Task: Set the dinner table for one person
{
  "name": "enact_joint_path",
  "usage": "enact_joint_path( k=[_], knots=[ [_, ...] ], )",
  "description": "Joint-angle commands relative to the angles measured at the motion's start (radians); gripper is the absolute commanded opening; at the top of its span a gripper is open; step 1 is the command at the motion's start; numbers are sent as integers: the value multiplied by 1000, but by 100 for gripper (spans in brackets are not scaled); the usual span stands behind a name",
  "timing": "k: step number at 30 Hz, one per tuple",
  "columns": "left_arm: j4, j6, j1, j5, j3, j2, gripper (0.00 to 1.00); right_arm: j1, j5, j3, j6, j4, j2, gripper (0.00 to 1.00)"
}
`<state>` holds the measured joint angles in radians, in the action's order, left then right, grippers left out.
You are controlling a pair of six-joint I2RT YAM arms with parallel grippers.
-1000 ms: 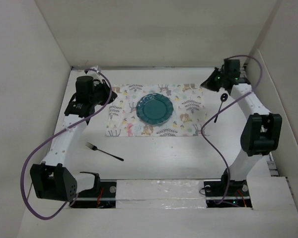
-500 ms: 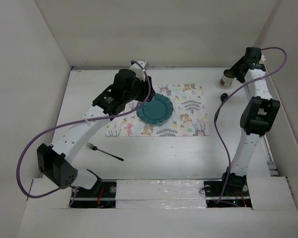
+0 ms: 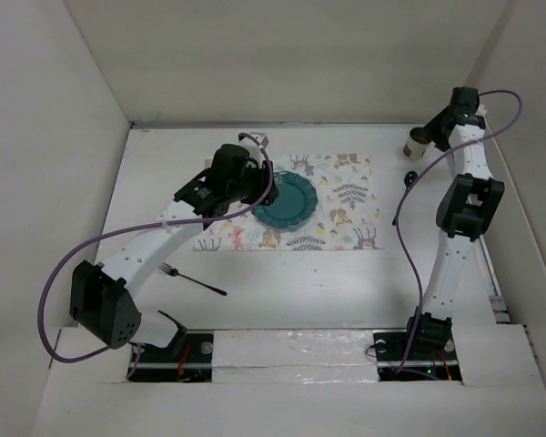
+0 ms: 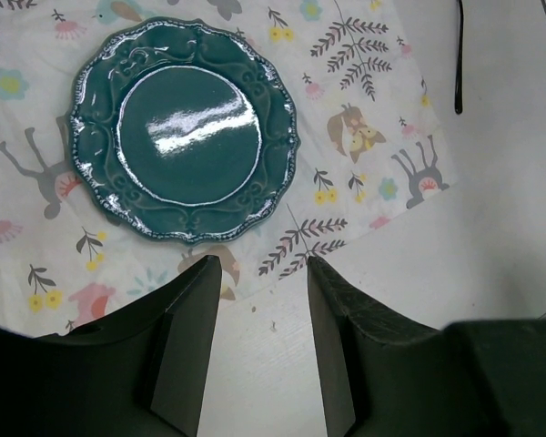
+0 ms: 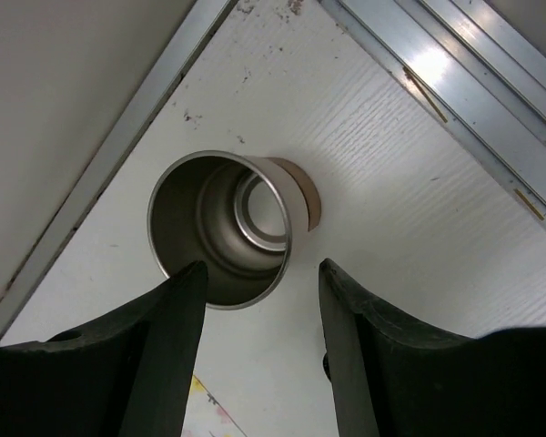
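Dinner table (image 3: 300, 291): lies beneath both grippers.
Left gripper (image 4: 259, 273): spread, over the placemat (image 3: 346, 196) edge beside the teal plate (image 4: 182, 141).
Right gripper (image 5: 259, 269): spread, over the metal cup (image 5: 220, 228), far-right corner.
Count: one plate, placemat, cup, fork (image 3: 191, 279), spoon (image 3: 409, 176).

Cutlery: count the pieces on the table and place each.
2. A fork lies on the bare tabletop, nearer than the placemat's left corner; a spoon lies right of the placemat. More could be hidden.
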<state>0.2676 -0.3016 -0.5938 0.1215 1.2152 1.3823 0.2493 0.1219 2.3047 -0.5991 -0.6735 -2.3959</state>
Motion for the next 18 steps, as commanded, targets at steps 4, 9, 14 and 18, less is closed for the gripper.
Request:
enact_joint_path(
  k=[4,9,14,18],
  knots=[
    [-5,-19,0,-23,20,-34,40,16,2,33,-31,6,-45,49],
    [-8,-16,0,-48,26,-31,40,16,-18,-67,-42,77,-13,14],
    [-16,-21,0,-40,37,-26,40,16,-27,-137,-33,146,102,0],
    [-19,-18,0,-62,46,-40,40,-21,-33,-251,25,236,264,0]
  ],
)
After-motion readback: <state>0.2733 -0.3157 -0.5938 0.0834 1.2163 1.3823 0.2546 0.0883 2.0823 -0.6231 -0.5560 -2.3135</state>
